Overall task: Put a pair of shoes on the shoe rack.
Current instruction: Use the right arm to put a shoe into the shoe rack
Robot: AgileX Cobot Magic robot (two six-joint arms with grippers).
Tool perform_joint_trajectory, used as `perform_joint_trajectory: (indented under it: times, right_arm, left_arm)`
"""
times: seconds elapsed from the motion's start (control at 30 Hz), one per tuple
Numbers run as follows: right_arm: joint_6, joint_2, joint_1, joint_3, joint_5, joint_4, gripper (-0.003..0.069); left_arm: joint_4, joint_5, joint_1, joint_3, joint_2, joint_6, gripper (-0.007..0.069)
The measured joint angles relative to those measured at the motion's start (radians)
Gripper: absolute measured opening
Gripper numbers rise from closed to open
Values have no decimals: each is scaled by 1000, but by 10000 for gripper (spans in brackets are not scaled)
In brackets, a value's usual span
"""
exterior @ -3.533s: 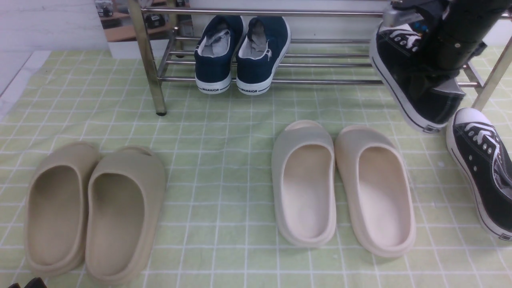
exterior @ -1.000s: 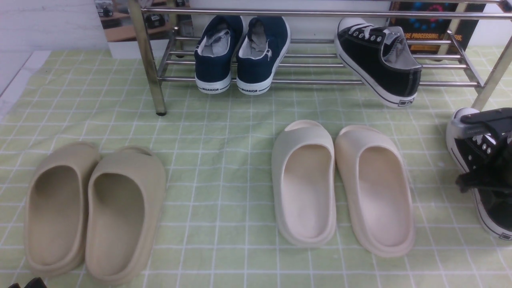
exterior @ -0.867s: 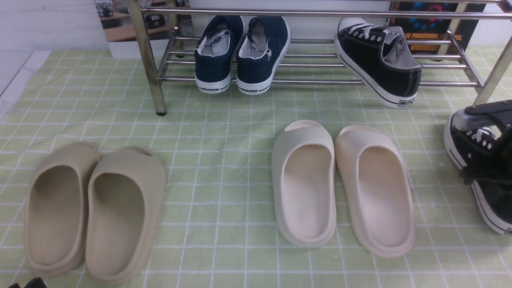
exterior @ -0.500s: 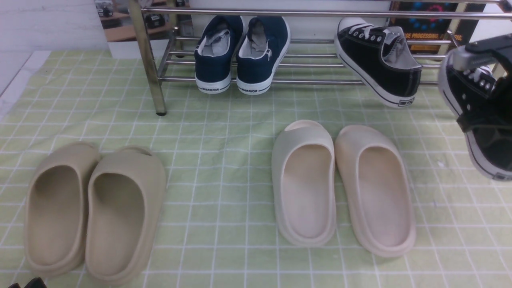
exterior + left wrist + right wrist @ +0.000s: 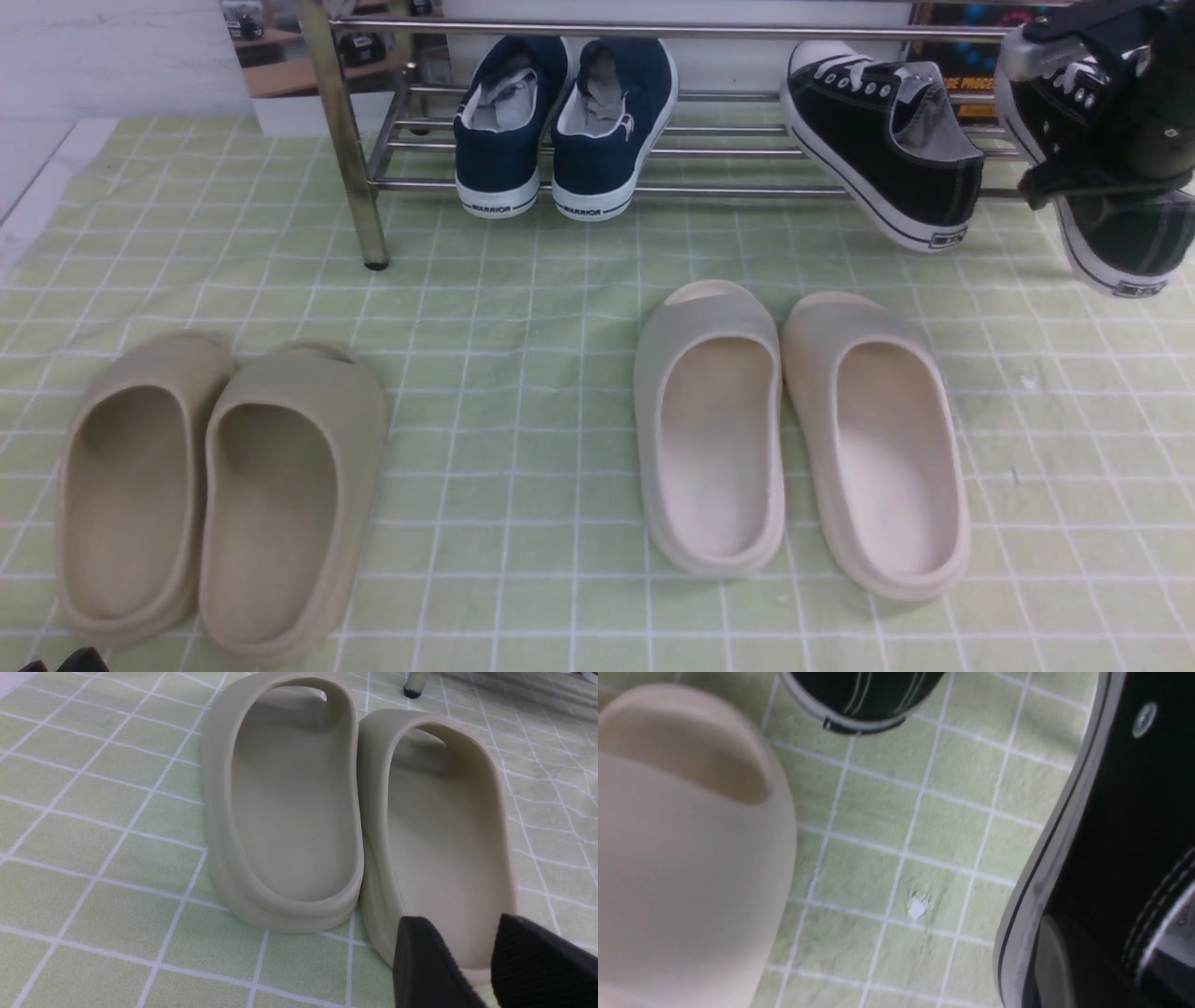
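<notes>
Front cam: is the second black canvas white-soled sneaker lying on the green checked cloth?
No, the right gripper holds that black canvas sneaker in the air above the green checked cloth, by the chrome tube rack.

The first black sneaker (image 5: 887,140) now rests on the shoe rack (image 5: 747,191). The right gripper (image 5: 1088,110) has lifted the second sneaker (image 5: 1120,238) off the surface (image 5: 560,280) toward the rack's right end.

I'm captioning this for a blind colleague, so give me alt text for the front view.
The right gripper holds a black sneaker raised at the right end of the rack; its mate sits tilted on the lower shelf, right of a navy pair. In front, beige slides and cream slides lie on the green checked cloth.
</notes>
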Motion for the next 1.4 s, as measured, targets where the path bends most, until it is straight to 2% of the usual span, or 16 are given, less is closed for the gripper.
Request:
perform_joint_trajectory:
  times: [0.37, 0.57, 0.77, 0.97, 1.1, 1.4]
  right_arm:
    - [-72, 225, 0, -261, -12, 23, 18]
    - [-208, 253, 0, -345, 8, 189, 18]
    - [-314, 257, 17, -365, 28, 241, 18]
    - [-287, 257, 25, -366, 15, 230, 18]
    - [-217, 259, 25, -366, -56, 163, 18]
    - [-202, 282, 27, -367, -100, 135, 18]
  left_arm:
    - [0, 0, 0, 0, 0, 0, 239]
    - [0, 0, 0, 0, 0, 0, 239]
    - [0, 0, 0, 0, 0, 0, 239]
    - [0, 0, 0, 0, 0, 0, 239]
    - [0, 0, 0, 0, 0, 0, 239]
    - [0, 0, 0, 0, 0, 0, 239]
